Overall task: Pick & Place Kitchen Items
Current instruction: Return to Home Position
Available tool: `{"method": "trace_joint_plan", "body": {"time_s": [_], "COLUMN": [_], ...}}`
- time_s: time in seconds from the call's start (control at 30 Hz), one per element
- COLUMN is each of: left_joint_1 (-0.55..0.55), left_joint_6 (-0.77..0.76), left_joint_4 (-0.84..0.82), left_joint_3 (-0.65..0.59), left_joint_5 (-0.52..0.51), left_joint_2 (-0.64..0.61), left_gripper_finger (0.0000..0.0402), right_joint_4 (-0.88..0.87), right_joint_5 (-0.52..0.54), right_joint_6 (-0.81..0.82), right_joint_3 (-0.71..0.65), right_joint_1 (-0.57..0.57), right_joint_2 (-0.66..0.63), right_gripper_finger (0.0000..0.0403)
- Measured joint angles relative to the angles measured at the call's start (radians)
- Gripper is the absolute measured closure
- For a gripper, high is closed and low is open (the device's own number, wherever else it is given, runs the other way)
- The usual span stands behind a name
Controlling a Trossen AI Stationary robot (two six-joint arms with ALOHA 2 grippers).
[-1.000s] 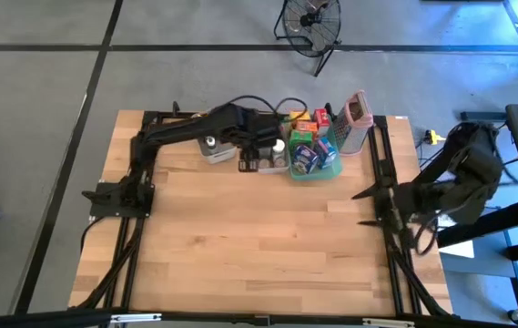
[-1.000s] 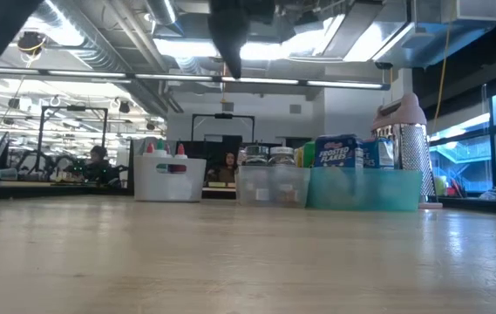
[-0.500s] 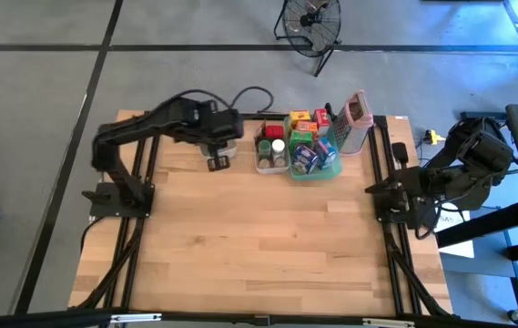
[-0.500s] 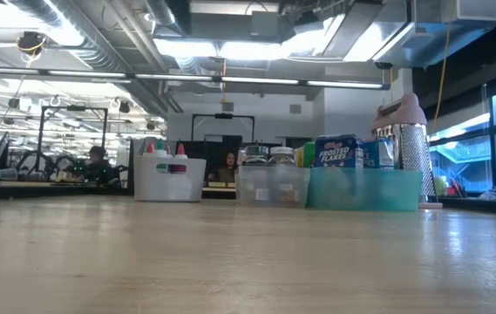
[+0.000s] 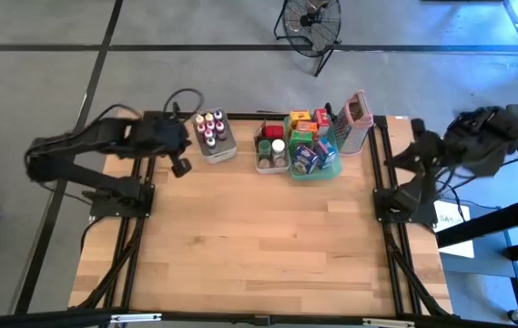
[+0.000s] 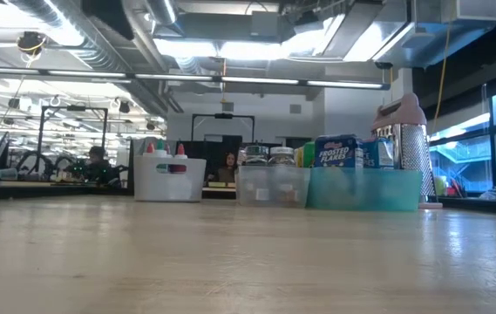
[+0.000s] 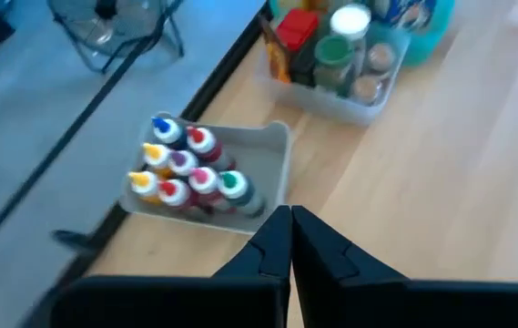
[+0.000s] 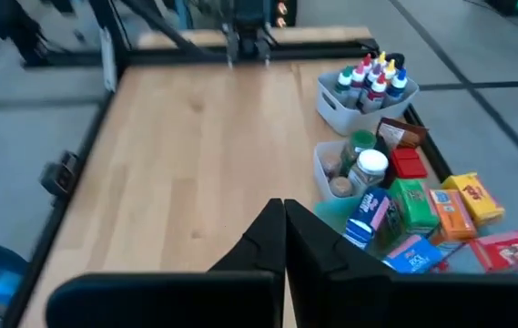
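Now left end effector (image 5: pixel 180 167) pulled back off bins (image 5: pixel 220 155); right arm (image 5: pixel 427 159) pulled back

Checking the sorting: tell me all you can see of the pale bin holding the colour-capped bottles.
The pale bin is a rectangular tub of opaque whitish plastic with rounded corners, upright on the wooden table near its far edge. Small bottles with blue, red, yellow, purple and green caps stand crowded at one end; the other end is bare. It stands apart from the clear bin beside it.

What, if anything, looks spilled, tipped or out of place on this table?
Nothing stands out: bottles stand upright in the white bin, jars sit in the clear bin, boxes fill the teal tray.
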Motion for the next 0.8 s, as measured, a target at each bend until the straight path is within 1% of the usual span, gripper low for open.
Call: {"method": "trace_joint_plan", "body": {"time_s": [0.13,0.27,0.43,0.57,0.7,0.8], "left_joint_1": [-0.057,-0.108,-0.146,-0.156,-0.157,-0.157], "left_joint_6": [-0.062,-0.119,-0.144,-0.145,-0.144,-0.169], "left_joint_4": [0.155,0.315,0.531,0.663,0.704,0.718], "left_joint_3": [-0.217,-0.407,-0.600,-0.717,-0.800,-0.858], "left_joint_5": [-0.005,-0.002,0.022,0.038,0.047,0.046], "left_joint_2": [-0.177,-0.320,-0.477,-0.583,-0.669,-0.730], "left_gripper_finger": [0.0400,0.0400,0.0400,0.0399,0.0400,0.0400], "right_joint_4": [0.109,0.302,0.628,0.843,0.892,0.989], "right_joint_5": [0.000,0.000,-0.003,-0.046,-0.036,-0.022], "right_joint_6": [-0.046,-0.146,-0.298,-0.413,-0.399,-0.379], "right_joint_3": [-0.116,-0.310,-0.575,-0.759,-0.854,-0.935], "right_joint_1": [0.016,0.026,0.034,0.033,0.031,0.032], "right_joint_2": [-0.169,-0.372,-0.605,-0.744,-0.729,-0.733], "right_gripper_finger": [0.0401,0.0402,0.0402,0.0402,0.0402,0.0402]}}
